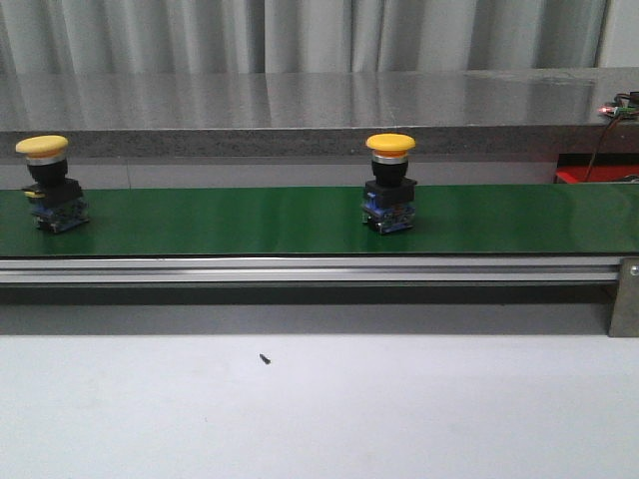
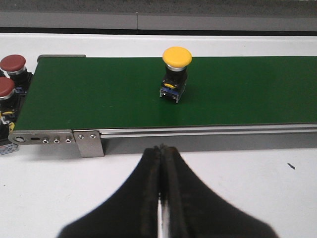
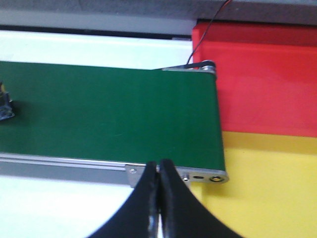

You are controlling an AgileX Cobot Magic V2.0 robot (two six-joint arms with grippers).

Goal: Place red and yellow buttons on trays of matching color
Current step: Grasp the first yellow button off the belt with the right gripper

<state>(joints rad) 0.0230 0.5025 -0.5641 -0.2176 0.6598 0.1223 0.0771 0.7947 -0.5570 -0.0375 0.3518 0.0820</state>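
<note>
Two yellow buttons stand upright on the green conveyor belt (image 1: 230,220): one at the far left (image 1: 42,185) and one near the middle (image 1: 389,180). The left wrist view shows the left yellow button (image 2: 177,73) on the belt, and two red buttons (image 2: 12,64) (image 2: 6,89) past the belt's left end. My left gripper (image 2: 162,148) is shut and empty, over the white table short of the belt. My right gripper (image 3: 159,164) is also shut and empty, by the belt's right end. Beyond that end lie the red tray (image 3: 262,84) and the yellow tray (image 3: 270,191). Neither gripper shows in the front view.
The belt's metal side rail (image 1: 300,269) runs along its near edge, with a bracket (image 1: 624,297) at the right. A grey counter (image 1: 319,105) runs behind the belt. A small black speck (image 1: 265,359) lies on the white table. A button's base (image 3: 5,106) shows at the right wrist view's edge.
</note>
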